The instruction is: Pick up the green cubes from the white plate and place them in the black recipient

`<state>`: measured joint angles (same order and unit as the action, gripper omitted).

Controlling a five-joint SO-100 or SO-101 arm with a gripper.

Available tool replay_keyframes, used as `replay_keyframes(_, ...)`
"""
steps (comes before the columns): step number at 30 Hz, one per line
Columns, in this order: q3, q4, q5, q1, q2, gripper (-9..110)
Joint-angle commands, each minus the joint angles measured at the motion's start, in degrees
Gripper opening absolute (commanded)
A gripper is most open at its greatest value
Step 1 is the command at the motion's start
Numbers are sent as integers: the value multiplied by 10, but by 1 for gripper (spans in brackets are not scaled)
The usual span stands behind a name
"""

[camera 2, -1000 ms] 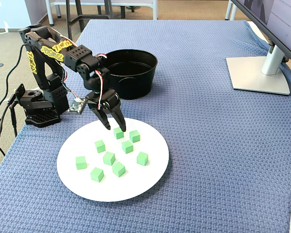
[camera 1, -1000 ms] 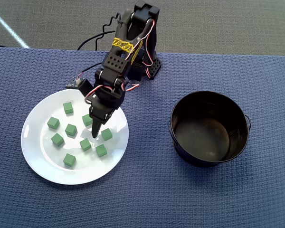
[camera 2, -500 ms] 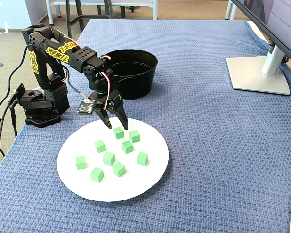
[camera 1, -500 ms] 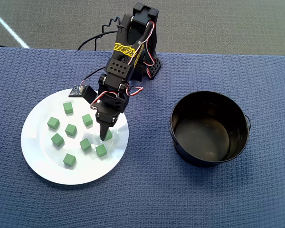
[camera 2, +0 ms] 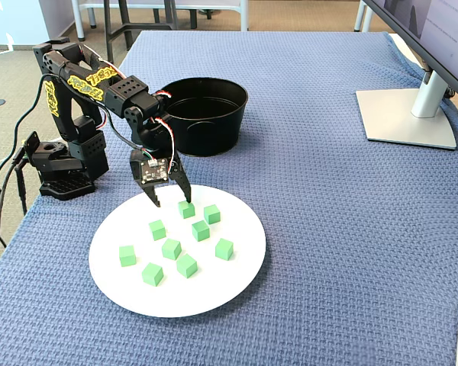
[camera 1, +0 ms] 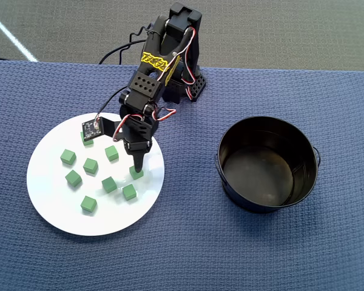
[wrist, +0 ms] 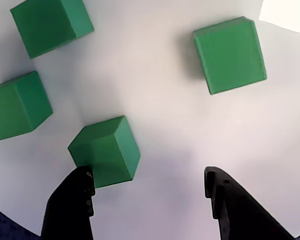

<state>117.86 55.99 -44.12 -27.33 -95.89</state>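
Observation:
Several small green cubes lie scattered on the white plate (camera 1: 54, 200), which also shows in the fixed view (camera 2: 214, 293) and fills the wrist view (wrist: 160, 100). My gripper (camera 1: 136, 165) is open and empty, low over the plate's right part, fingertips down. In the wrist view the gripper (wrist: 149, 175) has one green cube (wrist: 106, 150) against the tip of its left finger (wrist: 72, 205), not between the jaws. That cube shows in the overhead view (camera 1: 136, 173) and the fixed view (camera 2: 186, 209). The black recipient (camera 1: 291, 145) stands empty right of the plate.
The arm's base (camera 2: 61, 171) sits at the table's edge with cables (camera 2: 8, 191) trailing off. A monitor stand (camera 2: 404, 114) is at the far right in the fixed view. The black pot (camera 2: 206, 137) stands just behind the arm there. Blue cloth covers the table.

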Motion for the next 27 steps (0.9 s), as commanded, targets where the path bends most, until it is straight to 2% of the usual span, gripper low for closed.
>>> replay_keyframes(1,-45,-14,-41,-16,9,22)
replay_keyframes(9,-65,-66,-34,2,55,21)
replay_keyframes(20,-6,-32,-7,41,-54,21)
replay_keyframes(27,-29,-33,-11,43,-13,20)
